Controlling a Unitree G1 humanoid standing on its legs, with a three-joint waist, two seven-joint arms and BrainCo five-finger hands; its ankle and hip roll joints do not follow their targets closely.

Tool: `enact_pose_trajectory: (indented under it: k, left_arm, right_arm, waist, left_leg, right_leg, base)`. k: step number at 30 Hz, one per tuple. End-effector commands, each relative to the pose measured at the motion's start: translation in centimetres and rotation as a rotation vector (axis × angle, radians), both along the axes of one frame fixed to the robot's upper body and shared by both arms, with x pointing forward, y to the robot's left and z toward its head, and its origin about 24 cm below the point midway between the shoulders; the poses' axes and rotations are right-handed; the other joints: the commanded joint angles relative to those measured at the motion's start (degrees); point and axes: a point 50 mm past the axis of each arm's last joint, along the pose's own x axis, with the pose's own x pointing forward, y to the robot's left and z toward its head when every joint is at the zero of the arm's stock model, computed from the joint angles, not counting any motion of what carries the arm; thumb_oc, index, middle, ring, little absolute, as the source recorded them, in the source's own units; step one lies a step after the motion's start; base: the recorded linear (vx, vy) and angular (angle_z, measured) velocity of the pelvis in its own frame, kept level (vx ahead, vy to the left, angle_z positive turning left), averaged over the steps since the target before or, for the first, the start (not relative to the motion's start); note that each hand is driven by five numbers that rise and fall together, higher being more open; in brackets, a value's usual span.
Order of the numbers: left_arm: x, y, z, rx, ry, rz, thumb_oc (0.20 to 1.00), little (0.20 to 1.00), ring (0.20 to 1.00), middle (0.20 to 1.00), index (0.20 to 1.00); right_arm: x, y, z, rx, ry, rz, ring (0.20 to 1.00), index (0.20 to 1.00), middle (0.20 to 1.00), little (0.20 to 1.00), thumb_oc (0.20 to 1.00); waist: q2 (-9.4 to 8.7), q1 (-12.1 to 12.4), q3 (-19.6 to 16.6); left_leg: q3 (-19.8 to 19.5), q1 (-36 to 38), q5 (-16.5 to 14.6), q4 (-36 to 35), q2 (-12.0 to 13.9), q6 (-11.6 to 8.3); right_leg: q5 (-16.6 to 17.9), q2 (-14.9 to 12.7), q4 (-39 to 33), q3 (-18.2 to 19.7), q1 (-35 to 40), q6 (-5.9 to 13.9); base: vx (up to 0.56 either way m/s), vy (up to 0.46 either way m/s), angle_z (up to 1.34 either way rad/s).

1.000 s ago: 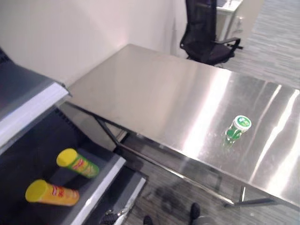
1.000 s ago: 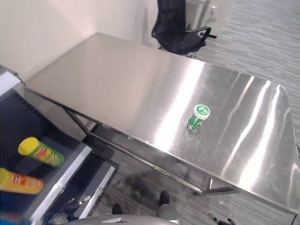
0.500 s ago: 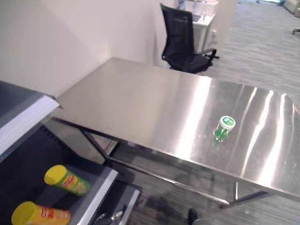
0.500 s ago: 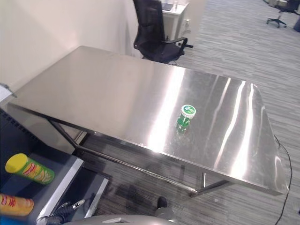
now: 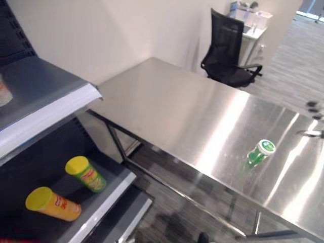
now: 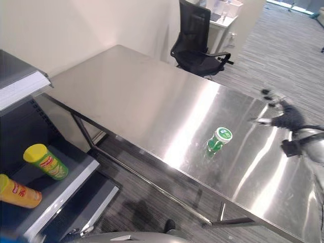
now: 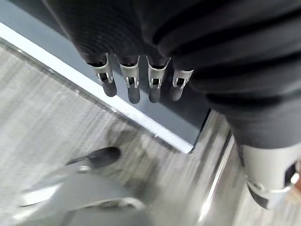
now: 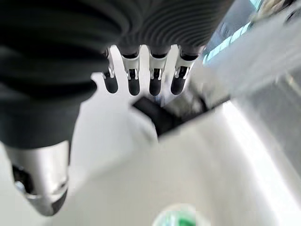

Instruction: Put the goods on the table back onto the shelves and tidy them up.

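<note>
a green bottle (image 6: 219,140) with a white cap stands on the shiny tabletop (image 6: 142,96), near its near edge. the right robot hand (image 6: 286,117) is over the tabletop, right of the bottle, open and holding nothing. the left robot hand (image 7: 141,80) hangs open near the floor. two yellow-capped cans (image 5: 87,173) (image 5: 51,204) stand on the shelf (image 5: 104,207) at the left. a black chair (image 6: 197,43) sits far off.

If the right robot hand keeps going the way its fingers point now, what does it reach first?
Probably the green bottle: the open right robot hand hangs over the table, fingers aimed towards it with nothing between. Depth is uncertain.
</note>
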Motion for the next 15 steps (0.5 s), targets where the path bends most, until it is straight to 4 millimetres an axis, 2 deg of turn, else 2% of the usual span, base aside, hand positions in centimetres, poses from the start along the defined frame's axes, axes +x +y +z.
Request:
enact_pose_trajectory:
  k: [1,2,7,15]
  left_arm:
    - [1.8,0.3,0.4,0.002,-0.059,-0.006,1.0,1.0,1.0,1.0,1.0]
    - [1.8,0.3,0.4,0.002,-0.059,-0.005,1.0,1.0,1.0,1.0,1.0]
    - [1.7,0.1,0.3,-0.004,-0.054,-0.011,1.0,1.0,1.0,1.0,1.0]
    - [2.0,0.1,0.3,0.005,-0.058,-0.01,1.0,1.0,1.0,1.0,1.0]
  right_arm:
    - [0.6,-0.2,0.4,-0.135,0.046,0.023,1.0,1.0,1.0,1.0,1.0]
    - [0.6,-0.2,0.4,-0.135,0.046,0.025,1.0,1.0,1.0,1.0,1.0]
    - [1.3,-0.3,-2.3,-0.203,0.142,0.002,1.0,1.0,1.0,1.0,1.0]
    - [1.7,-0.5,-3.8,-0.236,0.184,-0.027,1.0,1.0,1.0,1.0,1.0]
  waist:
    - [-0.22,1.23,1.02]
    - [-0.22,1.15,1.01]
    - [0.13,1.8,0.83]
    - [0.27,2.14,0.79]
  left_leg:
    - [-1.31,-1.3,0.66,0.72,5.13,-4.69]
    - [-1.34,-1.31,0.66,0.72,5.13,-4.69]
    - [-1.83,-1.38,0.94,0.7,5.42,-4.93]
    - [-2.79,-1.52,1.01,0.63,5.43,-4.96]
  right_leg:
    - [-3.67,-2.66,2.54,-2.02,2.0,3.45]
    - [-3.67,-2.66,2.53,-2.05,2.02,3.45]
    - [-3.92,-2.44,2.24,-2.83,2.85,3.25]
    - [-4.45,-2.44,2.68,-3.81,3.42,3.03]
  base:
    - [0.0,-0.049,0.21]
    - [0.01,-0.037,0.18]
    - [0.01,-0.017,0.03]
    - [0.01,-0.014,0.1]
